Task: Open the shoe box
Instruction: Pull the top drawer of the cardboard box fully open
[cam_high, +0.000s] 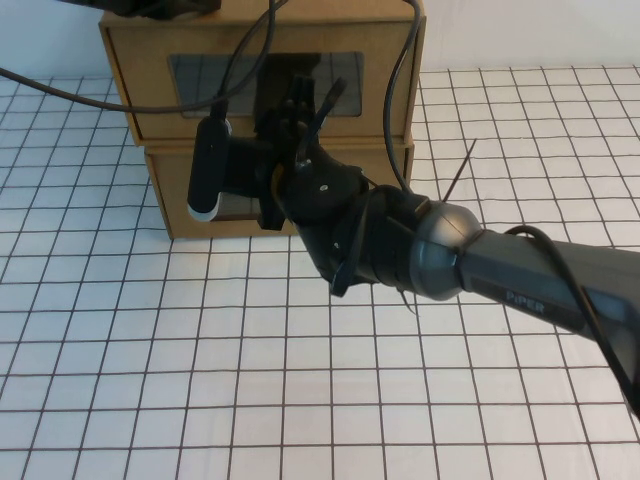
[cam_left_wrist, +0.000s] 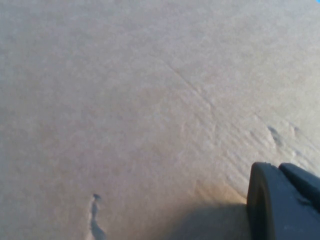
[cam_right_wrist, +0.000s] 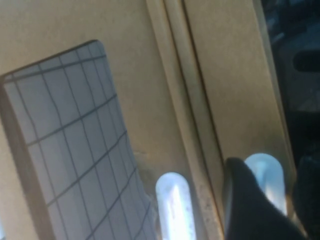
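Right arm (cam_high: 520, 280) of mine is hanging before the shoe box (cam_high: 140, 60), right pincer (cam_high: 315, 100) standing apart at a finger slot (cam_right_wrist: 265, 175). Left pincer (cam_left_wrist: 282, 200) is sitting atop the shoe box, whether apart or together I cannot tell. Next, I reckon: pinching the slot edge, pulling outward.

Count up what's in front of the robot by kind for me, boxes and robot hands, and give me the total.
Cardboard shoe boxes: 2, the upper box stacked on the lower box.
Robot hands: 2, the right hand open at the boxes' front, the left hand close over a cardboard surface.
Total: 4.
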